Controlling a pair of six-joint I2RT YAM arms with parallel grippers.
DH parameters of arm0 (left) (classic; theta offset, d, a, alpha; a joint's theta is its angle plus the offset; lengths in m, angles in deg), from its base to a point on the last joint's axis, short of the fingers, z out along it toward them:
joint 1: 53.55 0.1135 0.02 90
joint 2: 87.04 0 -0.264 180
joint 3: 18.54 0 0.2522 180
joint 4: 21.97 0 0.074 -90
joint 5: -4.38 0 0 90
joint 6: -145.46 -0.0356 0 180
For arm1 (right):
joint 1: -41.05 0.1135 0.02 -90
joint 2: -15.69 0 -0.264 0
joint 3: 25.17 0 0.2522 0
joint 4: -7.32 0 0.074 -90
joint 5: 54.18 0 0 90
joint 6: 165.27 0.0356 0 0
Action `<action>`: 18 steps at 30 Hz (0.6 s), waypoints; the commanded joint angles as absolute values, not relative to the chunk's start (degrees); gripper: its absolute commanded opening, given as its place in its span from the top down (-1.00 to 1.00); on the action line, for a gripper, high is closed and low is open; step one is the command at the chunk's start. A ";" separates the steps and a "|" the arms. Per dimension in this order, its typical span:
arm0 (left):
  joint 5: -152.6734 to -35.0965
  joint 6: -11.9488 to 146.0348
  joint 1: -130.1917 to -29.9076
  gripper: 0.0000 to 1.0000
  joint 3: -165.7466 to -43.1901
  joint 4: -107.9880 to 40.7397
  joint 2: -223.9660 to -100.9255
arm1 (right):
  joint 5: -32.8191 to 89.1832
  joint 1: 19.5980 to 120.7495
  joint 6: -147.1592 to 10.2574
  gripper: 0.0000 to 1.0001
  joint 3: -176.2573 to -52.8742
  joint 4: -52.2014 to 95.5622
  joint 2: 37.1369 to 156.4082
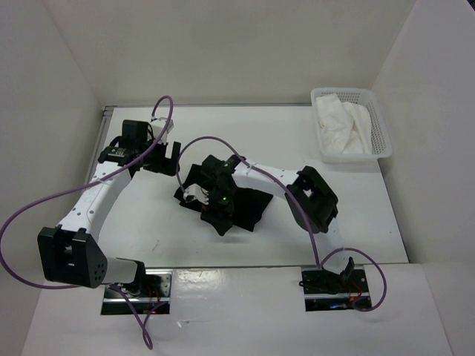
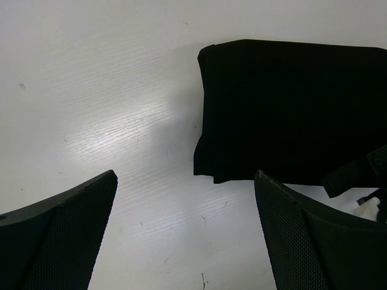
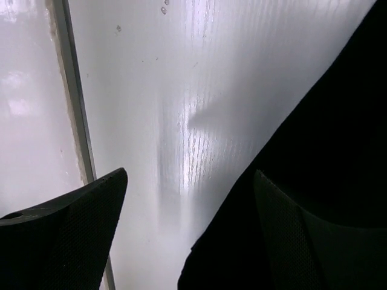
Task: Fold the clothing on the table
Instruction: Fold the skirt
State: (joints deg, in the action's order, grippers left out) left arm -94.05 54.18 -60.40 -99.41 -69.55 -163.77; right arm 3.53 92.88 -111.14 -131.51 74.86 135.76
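Note:
The black clothing [image 1: 241,208] lies folded into a rough rectangle in the middle of the white table [image 1: 282,137]. My left gripper [image 1: 165,157] hovers open just to its upper left. In the left wrist view that gripper [image 2: 185,175] has only bare table between its fingers, and the clothing [image 2: 290,109] shows a straight folded edge ahead and to the right. My right gripper [image 1: 199,194] is low over the clothing's left part. In the right wrist view this gripper [image 3: 190,172] is open, with one finger [image 3: 314,241] over the clothing [image 3: 326,151] and the other over bare table.
A white mesh basket [image 1: 382,144] holding a white cloth [image 1: 345,126] stands at the back right corner. A thin metal rail [image 3: 72,103] runs along the table's left edge. White walls enclose the table on three sides.

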 commanded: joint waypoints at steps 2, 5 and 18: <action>-95.20 53.97 -60.32 -1.00 -99.01 -67.98 -162.19 | 3.30 93.34 -110.78 -0.80 -134.47 75.58 126.01; -95.20 53.97 -60.32 -1.00 -99.01 -67.98 -162.19 | 4.35 93.34 -110.16 -0.83 -134.47 75.58 121.43; -95.73 53.44 -60.32 -1.00 -99.01 -67.98 -162.71 | 14.82 90.00 -106.55 -0.85 -126.21 66.09 121.07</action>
State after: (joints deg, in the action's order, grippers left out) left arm -94.68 54.08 -60.40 -99.41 -69.55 -163.75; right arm 12.38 90.61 -107.67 -127.88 68.74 119.06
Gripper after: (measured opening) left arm 0.999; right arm 0.925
